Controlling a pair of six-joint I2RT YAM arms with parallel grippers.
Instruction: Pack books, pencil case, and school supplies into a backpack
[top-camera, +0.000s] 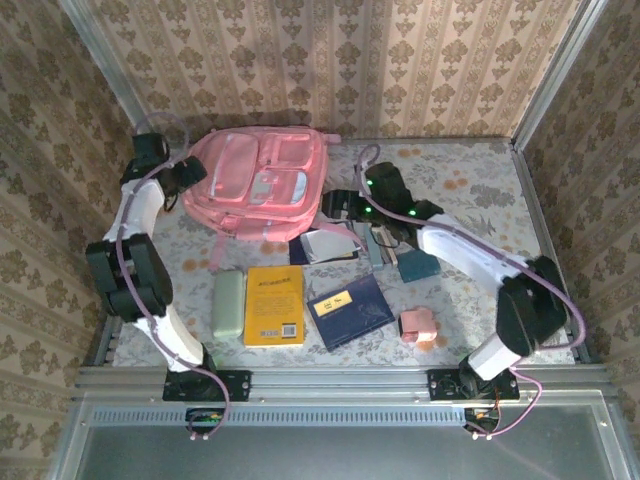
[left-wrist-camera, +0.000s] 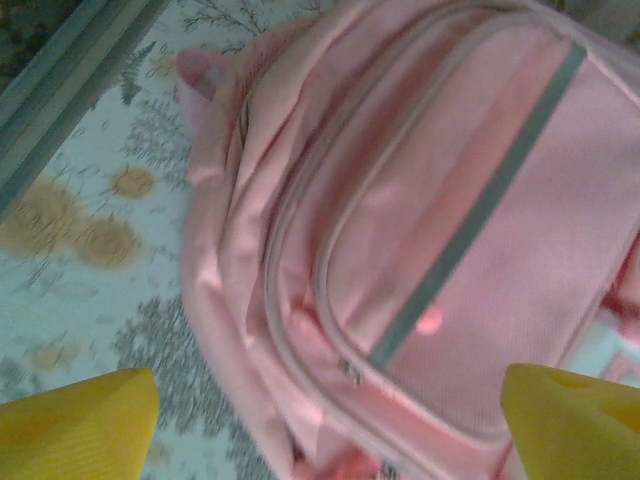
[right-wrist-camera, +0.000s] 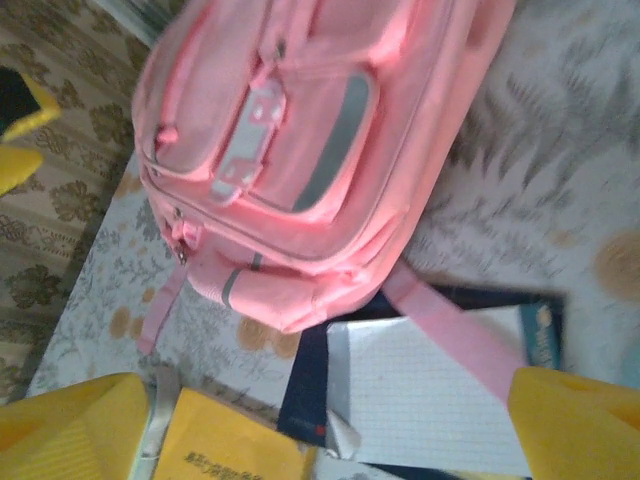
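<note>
Left gripper, spread wide and empty, hung over left side of the backpack, right gripper, likewise wide, empty, beside its right edge

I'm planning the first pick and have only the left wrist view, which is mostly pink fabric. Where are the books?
Observer: In the top view, the yellow book and the navy book lie flat side by side, nearer the arm bases than the backpack.
Operator: And the pencil case?
Observer: The mint pencil case lies close beside the yellow book, on the left arm's side.
Operator: Is anything caught up with the backpack?
Observer: In the right wrist view, a pink strap lies across a gridded white pad.
</note>
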